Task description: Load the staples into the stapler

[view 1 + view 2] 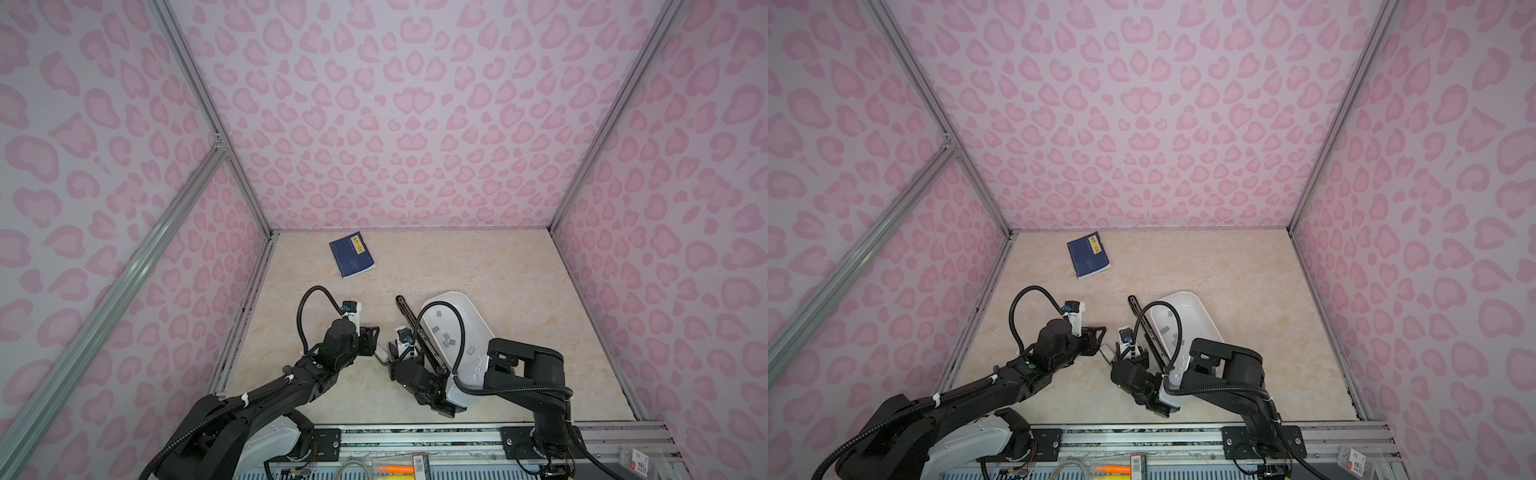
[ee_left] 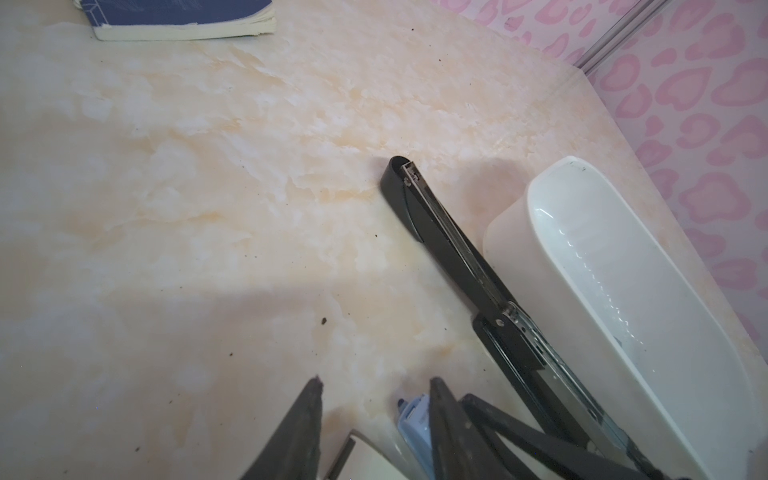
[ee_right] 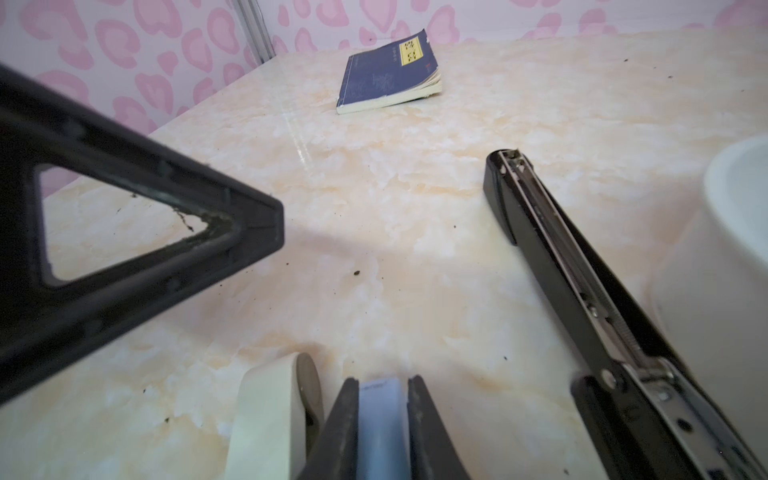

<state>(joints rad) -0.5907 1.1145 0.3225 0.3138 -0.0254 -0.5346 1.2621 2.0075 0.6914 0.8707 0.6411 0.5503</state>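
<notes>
Staples point(image 1: 446, 338) loose in the white tray point(image 1: 465, 299), just beside the black stapler point(image 2: 449, 232) opened flat on the bench point(image 1: 498, 257). Right gripper point(image 3: 383, 380) pinching a pale blue piece point(image 3: 380, 415); left gripper point(image 2: 376, 379) part open above the bench, nothing between its fingers. Could slip free, or knock the stapler askew.

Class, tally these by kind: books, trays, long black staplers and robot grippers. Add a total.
Books: 1, the blue book
Trays: 1, the white tray
Long black staplers: 1, the open black stapler
Grippers: 2, left gripper, right gripper
Total: 5
</notes>
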